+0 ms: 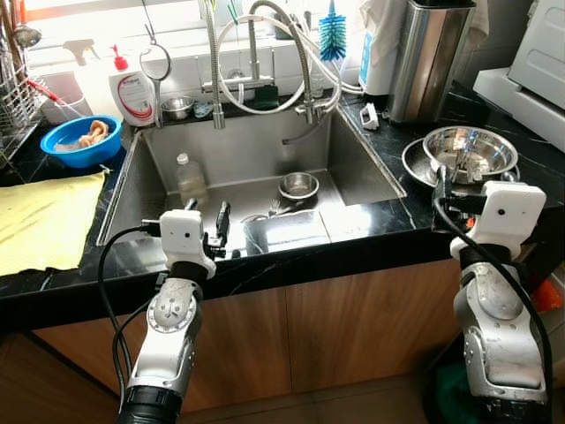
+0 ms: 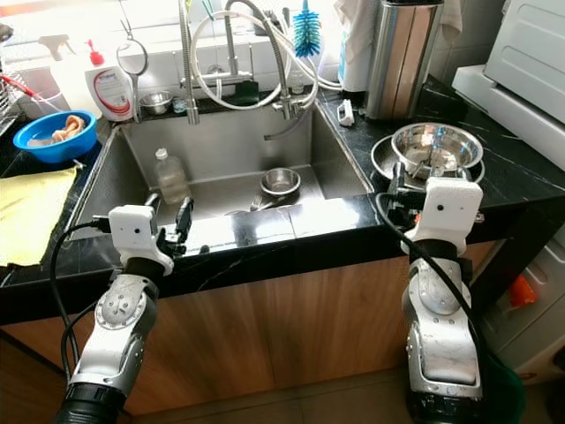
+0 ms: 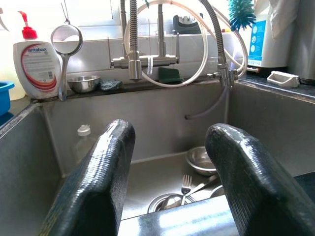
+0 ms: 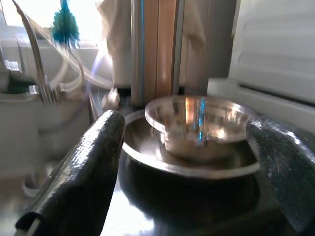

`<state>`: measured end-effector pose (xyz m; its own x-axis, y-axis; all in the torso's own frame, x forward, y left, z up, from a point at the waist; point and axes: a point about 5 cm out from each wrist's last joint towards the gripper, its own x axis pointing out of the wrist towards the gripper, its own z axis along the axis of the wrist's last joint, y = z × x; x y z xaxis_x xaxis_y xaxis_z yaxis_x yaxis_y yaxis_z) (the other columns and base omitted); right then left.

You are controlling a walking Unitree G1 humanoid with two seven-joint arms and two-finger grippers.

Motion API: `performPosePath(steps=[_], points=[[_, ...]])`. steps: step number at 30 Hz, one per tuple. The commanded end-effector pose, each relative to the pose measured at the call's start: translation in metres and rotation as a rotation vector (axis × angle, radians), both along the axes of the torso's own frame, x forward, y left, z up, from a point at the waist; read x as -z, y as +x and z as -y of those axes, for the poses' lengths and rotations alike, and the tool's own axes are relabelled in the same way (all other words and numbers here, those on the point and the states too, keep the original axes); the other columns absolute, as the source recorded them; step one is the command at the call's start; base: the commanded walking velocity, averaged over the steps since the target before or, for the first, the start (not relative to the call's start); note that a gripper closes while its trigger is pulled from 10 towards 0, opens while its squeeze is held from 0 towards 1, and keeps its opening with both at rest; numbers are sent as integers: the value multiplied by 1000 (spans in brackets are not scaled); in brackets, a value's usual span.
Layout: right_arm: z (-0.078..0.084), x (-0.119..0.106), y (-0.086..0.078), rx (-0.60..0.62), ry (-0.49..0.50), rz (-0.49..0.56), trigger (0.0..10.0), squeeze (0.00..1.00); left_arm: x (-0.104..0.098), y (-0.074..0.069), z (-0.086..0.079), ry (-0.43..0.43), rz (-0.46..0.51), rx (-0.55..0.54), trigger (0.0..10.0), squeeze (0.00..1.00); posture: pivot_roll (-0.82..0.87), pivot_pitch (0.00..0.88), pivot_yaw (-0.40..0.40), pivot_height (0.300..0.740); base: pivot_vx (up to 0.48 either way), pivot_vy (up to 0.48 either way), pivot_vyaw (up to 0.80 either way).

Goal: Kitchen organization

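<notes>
Steel sink (image 1: 168, 190) held a small steel bowl (image 1: 298, 185), fork (image 3: 186, 184) and clear plastic bottle (image 1: 189, 178). I kept left gripper (image 1: 206, 228) spread above its front edge, right gripper (image 4: 192, 162) spread before stacked steel bowls (image 1: 470, 152).

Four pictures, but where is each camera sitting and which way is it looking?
Left and right eye views: on the head, looking down at the sink; both arms show.
Left wrist view: behind the open left gripper, facing the faucet.
Right wrist view: behind the open right gripper, facing the stacked steel bowls.
Shared: the small bowl in the sink also shows from the left wrist.
</notes>
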<state>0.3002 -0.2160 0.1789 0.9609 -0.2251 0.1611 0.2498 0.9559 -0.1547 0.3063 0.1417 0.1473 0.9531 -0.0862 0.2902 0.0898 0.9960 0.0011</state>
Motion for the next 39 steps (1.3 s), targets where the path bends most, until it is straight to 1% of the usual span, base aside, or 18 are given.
performPosePath(steps=[1, 8, 12, 14, 17, 19, 25, 28, 33, 39], points=[[-5, 0, 5, -29, -1, -24, 10000, 0, 1, 1, -1, 22, -10, -3, 10000, 0, -186, 0, 84, 740, 0, 0, 0], [-12, 1, 9, -53, 7, -45, 10000, 0, 2, 1, -3, 23, -15, -8, 10000, 0, -187, 0, 84, 740, 0, 0, 0], [-16, -4, 11, -69, 19, -32, 10000, 0, 3, 0, -4, 20, -16, -14, 10000, 0, -181, 0, 81, 740, 0, 0, 0], [-19, -6, 12, -96, 9, -27, 10000, 0, 3, -1, -4, 20, -17, -17, 10000, 0, -181, 0, 81, 740, 0, 0, 0], [-25, -10, 14, -150, -41, -14, 10000, 0, 3, -1, -4, 18, -18, -21, 10000, 0, -181, 0, 81, 740, 0, 0, 0], [-27, -12, 14, -167, -38, -5, 10000, 0, 4, 0, -4, 16, -19, -24, 10000, 0, -184, 0, 81, 740, 0, 0, 0], [-27, -13, 13, -166, -22, 4, 10000, 0, 5, 0, -4, 17, -23, -25, 10000, 0, -187, 0, 80, 740, 0, 0, 0], [-27, -10, 13, -166, -27, -12, 10000, 0, 9, -1, -5, 23, -35, -27, 10000, 0, -185, 0, 80, 740, 0, 0, 0], [-26, -13, 14, -160, -23, 1, 10000, 0, 9, -1, -7, 25, -37, -33, 10000, 0, -183, 0, 80, 740, 0, 0, 0], [-24, -11, 15, -142, -23, -13, 10000, 0, 9, 0, -6, 25, -38, -32, 10000, 0, -185, 0, 81, 740, 0, 0, 0]])
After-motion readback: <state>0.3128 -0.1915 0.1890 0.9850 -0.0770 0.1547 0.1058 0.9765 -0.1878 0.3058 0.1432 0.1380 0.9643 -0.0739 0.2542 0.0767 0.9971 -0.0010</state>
